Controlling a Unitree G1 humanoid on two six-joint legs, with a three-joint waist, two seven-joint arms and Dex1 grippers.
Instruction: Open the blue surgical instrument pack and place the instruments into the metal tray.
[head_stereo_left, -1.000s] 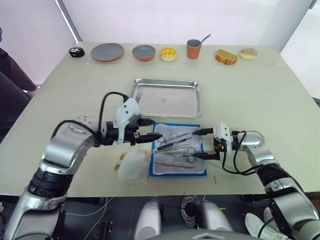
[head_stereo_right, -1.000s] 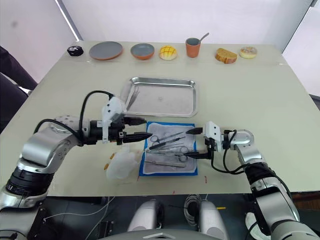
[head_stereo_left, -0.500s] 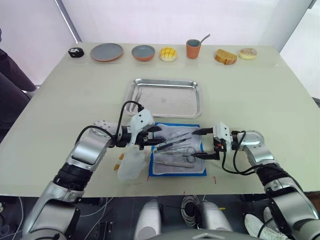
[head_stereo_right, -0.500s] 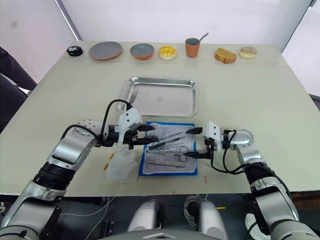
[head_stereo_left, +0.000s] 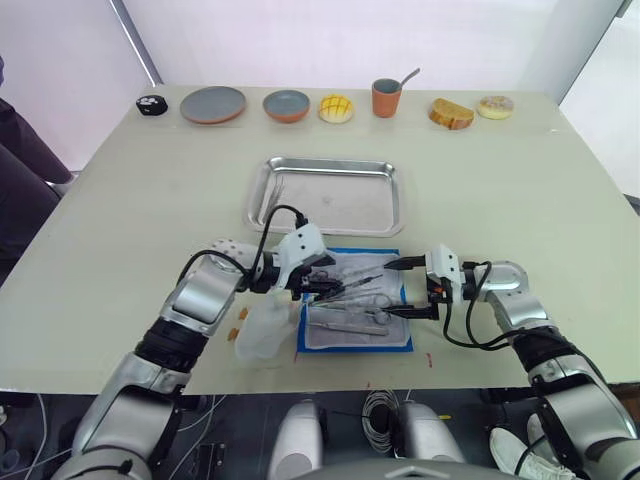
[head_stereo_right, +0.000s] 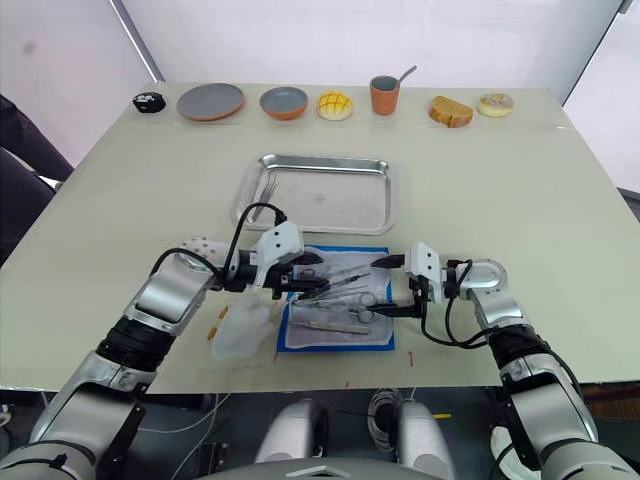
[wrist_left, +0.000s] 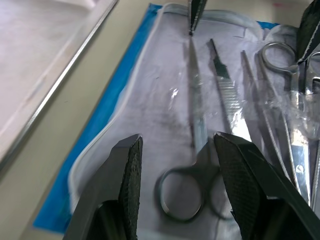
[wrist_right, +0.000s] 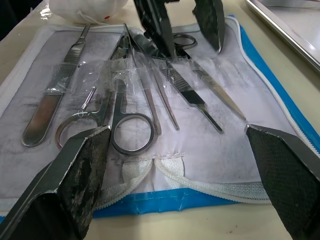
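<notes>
Table (head_stereo_left: 520, 190): scissors (wrist_left: 192, 165) btwn open left hand (wrist_left: 182, 185) fingers.

R pincer (wrist_right: 187, 185) wide apart over instruments (wrist_right: 125, 85) on opened pack (wrist_right: 260, 65)

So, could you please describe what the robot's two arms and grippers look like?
Both arms are silver-grey metal with dark joint bands and looping black cables. Each wrist carries a white housing ahead of the left gripper and right gripper. The fingers are black, wedge-shaped, with finely textured inner pads.
</notes>
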